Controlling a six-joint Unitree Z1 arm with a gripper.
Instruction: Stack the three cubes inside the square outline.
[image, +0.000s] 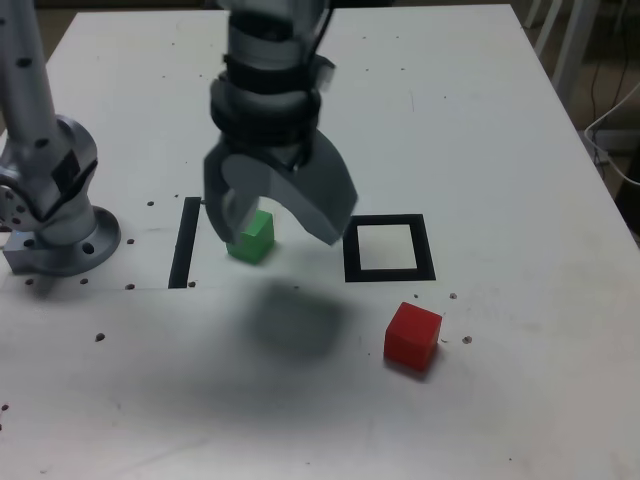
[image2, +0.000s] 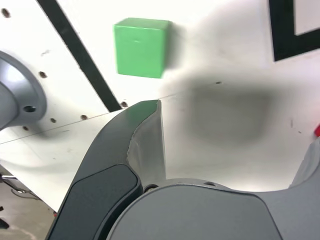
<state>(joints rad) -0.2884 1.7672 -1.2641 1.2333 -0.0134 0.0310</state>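
One white table (image: 480, 120) spreads across the exterior view; above it hangs the arm (image: 270, 90), slightly blurred, its pincer (image: 285, 215) spread wide with nothing between the fingers; at the exterior view's left stands the arm's round grey base (image: 68, 240); the square outline (image: 435, 262), thick and black around a white centre, lies flat to the exterior view's right of the pincer; the black strip (image: 184, 245) lies between base and green cube; the red cube (image: 412, 336) sits nearer the camera than the outline, outside it; the green cube (image: 252, 238), partly hidden behind a finger, sits between strip and outline.
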